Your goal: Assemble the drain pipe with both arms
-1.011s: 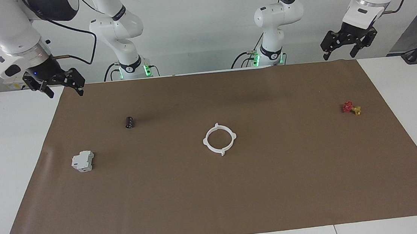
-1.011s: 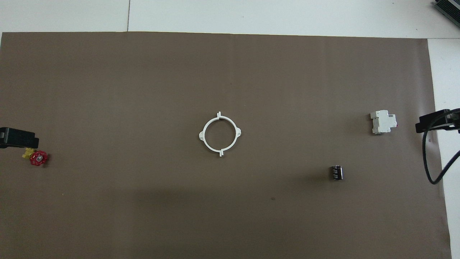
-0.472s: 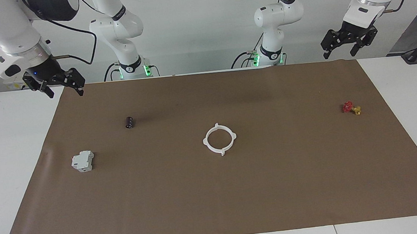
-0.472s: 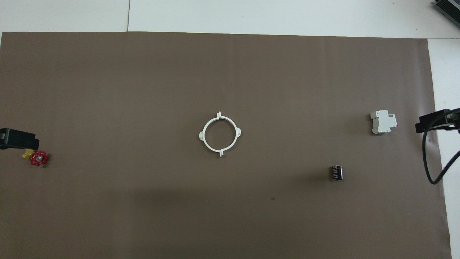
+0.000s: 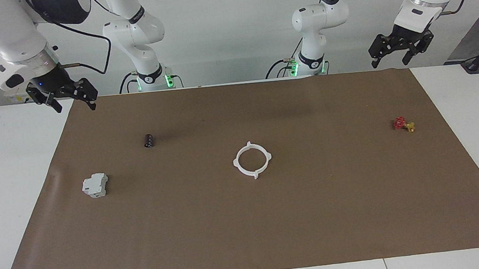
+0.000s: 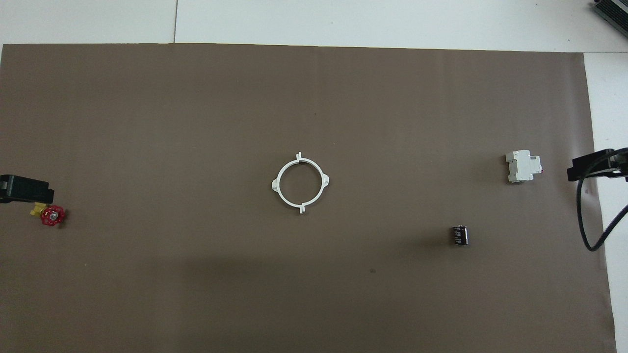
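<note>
The drain pipe (image 5: 236, 162) lies in the middle of the brown mat as one closed white ring with four small tabs, its two half arcs joined (image 6: 278, 192). Neither gripper touches it. My left gripper (image 5: 390, 62) hangs open and empty in the air over the left arm's end of the mat, and only its tip (image 6: 24, 189) shows in the overhead view. Above the mat's edge at the right arm's end, my right gripper (image 5: 75, 106) is raised, also open and empty, with its tip (image 6: 596, 166) seen from overhead. Both arms wait.
A grey-white boxy block (image 5: 95, 185) and a small black cylinder (image 5: 148, 140) lie toward the right arm's end. A small red-and-yellow piece (image 5: 403, 124) lies toward the left arm's end. The brown mat (image 5: 248, 237) covers most of the white table.
The left gripper has not moved. The ring, the other objects and the right gripper have not moved.
</note>
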Controlling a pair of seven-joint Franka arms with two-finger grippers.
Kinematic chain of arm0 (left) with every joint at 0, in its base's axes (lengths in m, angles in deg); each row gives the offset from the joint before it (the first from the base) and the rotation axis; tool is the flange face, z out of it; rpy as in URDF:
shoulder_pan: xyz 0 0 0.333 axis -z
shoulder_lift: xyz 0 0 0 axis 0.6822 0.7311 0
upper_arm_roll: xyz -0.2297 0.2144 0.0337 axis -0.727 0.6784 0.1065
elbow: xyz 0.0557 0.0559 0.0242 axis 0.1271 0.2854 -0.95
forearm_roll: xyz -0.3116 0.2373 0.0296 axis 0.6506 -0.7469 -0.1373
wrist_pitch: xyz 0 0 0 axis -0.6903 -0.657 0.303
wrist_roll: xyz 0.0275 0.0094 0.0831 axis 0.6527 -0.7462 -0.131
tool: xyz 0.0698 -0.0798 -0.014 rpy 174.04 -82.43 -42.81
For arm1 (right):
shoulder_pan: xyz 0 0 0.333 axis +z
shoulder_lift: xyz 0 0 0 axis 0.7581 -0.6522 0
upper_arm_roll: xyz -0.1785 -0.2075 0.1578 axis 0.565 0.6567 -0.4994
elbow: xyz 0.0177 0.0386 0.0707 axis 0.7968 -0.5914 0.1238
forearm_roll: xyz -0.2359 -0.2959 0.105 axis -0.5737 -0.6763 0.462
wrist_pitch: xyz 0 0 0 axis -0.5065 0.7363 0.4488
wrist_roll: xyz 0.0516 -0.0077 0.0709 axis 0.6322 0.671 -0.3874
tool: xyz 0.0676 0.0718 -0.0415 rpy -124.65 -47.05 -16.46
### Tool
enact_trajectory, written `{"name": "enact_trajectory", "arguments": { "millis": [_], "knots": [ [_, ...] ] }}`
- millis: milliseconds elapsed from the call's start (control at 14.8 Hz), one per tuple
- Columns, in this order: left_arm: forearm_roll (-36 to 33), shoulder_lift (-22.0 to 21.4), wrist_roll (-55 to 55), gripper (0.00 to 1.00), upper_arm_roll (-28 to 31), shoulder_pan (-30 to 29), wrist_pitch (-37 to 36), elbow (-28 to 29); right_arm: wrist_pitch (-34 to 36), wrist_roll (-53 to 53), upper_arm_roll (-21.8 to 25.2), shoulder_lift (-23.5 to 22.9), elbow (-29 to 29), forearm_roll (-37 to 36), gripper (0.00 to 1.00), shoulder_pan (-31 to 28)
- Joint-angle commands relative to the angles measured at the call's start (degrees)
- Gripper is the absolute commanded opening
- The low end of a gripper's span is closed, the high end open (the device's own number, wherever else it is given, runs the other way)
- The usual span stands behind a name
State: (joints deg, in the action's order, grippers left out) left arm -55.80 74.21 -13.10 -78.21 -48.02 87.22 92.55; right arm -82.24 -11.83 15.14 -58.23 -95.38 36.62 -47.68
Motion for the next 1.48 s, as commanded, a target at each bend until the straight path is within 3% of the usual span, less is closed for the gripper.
{"name": "enact_trajectory", "arguments": {
  "millis": [0,337,1415],
  "knots": [
    [0.77,-0.09,0.75,1.0,-0.06,-0.54,2.66,1.68,-0.39,-0.88,0.55,1.01,-0.95,0.05,1.0,0.32],
    [0.59,7.38,0.84,1.0,-0.14,-0.54,-3.75,-9.73,-0.39,-0.88,0.55,1.01,-0.95,0.05,1.0,0.41],
    [0.51,8.1,0.84,1.0,-0.67,0.69,-3.67,-8.52,-0.39,-0.88,0.55,1.01,-0.95,0.05,1.0,0.32]
  ]
}}
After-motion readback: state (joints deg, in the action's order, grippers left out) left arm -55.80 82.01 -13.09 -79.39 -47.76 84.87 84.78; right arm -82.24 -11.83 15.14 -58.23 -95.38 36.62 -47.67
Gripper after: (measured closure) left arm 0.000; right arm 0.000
